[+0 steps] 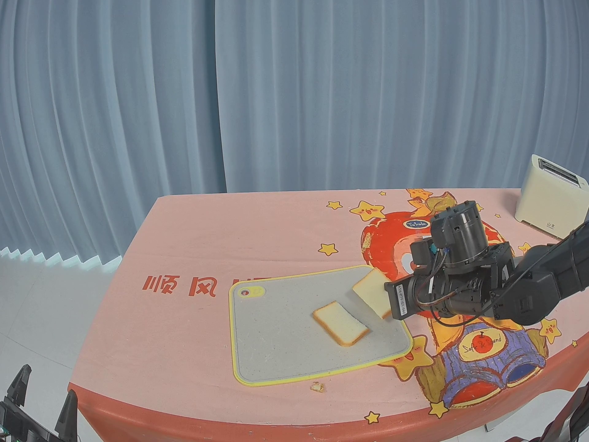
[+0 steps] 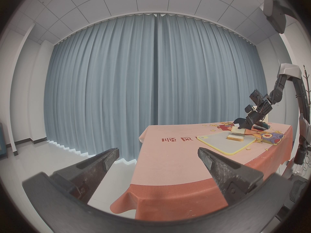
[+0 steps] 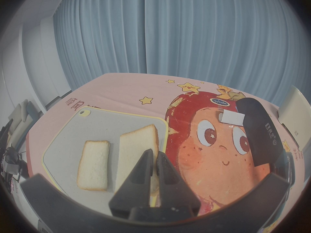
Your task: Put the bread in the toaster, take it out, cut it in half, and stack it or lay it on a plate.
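The table (image 1: pixel 245 234) carries the board (image 1: pixel 276 339), with the toaster (image 1: pixel 552 197) standing well apart at the far right corner. The bread is already in two halves, so I judge the task to be past the cutting.

The right gripper (image 3: pixel 154 157) has its fingers pinched shut on the near end of one half (image 3: pixel 137 149). It holds that half tilted over the board's right rim, and I cannot tell whether the low edge touches the board. The other half (image 1: pixel 341 323) lies flat on the board just beside it, with only bare board between them. The next move probably calls for carrying the held piece off the board to the right, over the cloth toward the toaster.

The left gripper (image 2: pixel 158 151) hangs off the table's near left corner, spread wide and holding nothing. A black blade (image 3: pixel 259 130), likely the knife, lies on the cloth on the side away from the board. A crumb (image 1: pixel 317 387) sits near the board's front rim.
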You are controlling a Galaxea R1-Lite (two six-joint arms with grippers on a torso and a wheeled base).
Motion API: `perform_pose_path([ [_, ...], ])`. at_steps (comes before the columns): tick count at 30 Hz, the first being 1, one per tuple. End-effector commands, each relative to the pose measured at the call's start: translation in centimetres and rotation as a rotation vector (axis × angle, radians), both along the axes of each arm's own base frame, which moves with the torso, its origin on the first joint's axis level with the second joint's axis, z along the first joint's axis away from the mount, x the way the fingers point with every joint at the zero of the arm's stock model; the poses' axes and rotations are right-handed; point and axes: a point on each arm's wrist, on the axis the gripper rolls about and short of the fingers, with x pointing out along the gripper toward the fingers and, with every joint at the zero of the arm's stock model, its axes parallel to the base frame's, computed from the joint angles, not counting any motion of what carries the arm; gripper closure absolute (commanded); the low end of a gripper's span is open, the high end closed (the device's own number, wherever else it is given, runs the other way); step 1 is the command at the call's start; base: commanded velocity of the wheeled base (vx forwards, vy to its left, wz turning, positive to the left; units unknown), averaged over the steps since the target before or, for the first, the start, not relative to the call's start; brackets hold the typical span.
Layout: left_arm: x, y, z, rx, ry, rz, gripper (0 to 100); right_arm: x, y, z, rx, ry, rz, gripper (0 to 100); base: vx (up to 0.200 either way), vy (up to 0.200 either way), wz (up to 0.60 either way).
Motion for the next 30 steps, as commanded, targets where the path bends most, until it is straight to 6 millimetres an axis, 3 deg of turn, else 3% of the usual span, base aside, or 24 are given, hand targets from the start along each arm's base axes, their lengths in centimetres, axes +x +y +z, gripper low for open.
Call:
perform_pose_path([
  [1, 0.1, 0.0, -0.5, 0.000, 0.007, -0.001, 0, -0.1, -0.1, 0.5, 0.011, -0.014, -0.001, 100, 0.000, 0.000, 0.00],
  [5, 0.1, 0.0, -0.5, 0.000, 0.007, -0.001, 0, -0.4, -0.3, 0.9, 0.019, -0.020, -0.003, 100, 0.000, 0.000, 0.00],
  [13, 0.1, 0.0, -0.5, 0.000, 0.007, -0.001, 0, -2.6, -1.7, 3.9, 0.127, -0.066, -0.047, 100, 0.000, 0.000, 0.00],
  [22, 0.1, 0.0, -0.5, 0.000, 0.007, -0.001, 0, -5.2, -3.6, 4.5, 0.201, -0.063, -0.110, 100, 0.000, 0.000, 0.00],
  [30, 0.1, 0.0, -0.5, 0.000, 0.007, 0.000, 0, -10.0, -7.3, 4.9, 0.208, -0.120, -0.184, 100, 0.000, 0.000, 0.00],
])
